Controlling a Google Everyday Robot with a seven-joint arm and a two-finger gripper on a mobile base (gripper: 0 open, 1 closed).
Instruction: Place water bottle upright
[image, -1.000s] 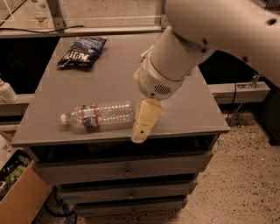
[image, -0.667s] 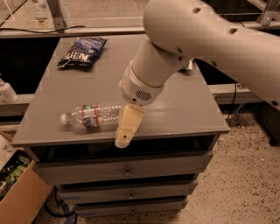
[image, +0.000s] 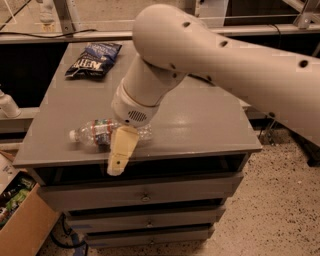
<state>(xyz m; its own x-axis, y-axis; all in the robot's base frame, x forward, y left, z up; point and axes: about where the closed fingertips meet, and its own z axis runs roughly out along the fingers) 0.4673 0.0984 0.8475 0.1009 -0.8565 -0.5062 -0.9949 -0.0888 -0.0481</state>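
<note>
The water bottle (image: 95, 132) lies on its side near the front edge of the grey cabinet top (image: 200, 125), its white cap pointing left and its label band near the cap. My gripper (image: 119, 155) hangs from the big white arm right over the bottle's middle, its cream-coloured finger (image: 121, 150) reaching down past the front edge. The finger hides part of the bottle's body. I cannot see whether the gripper touches the bottle.
A dark blue snack bag (image: 93, 58) lies at the back left of the cabinet top. Drawers (image: 145, 196) front the cabinet below. A cardboard box (image: 20, 215) stands on the floor at the lower left. A rail and dark shelving run behind.
My arm has swung left along the front edge, and the gripper has gone from the bottle's right end to over its middle. The bottle has not moved.
</note>
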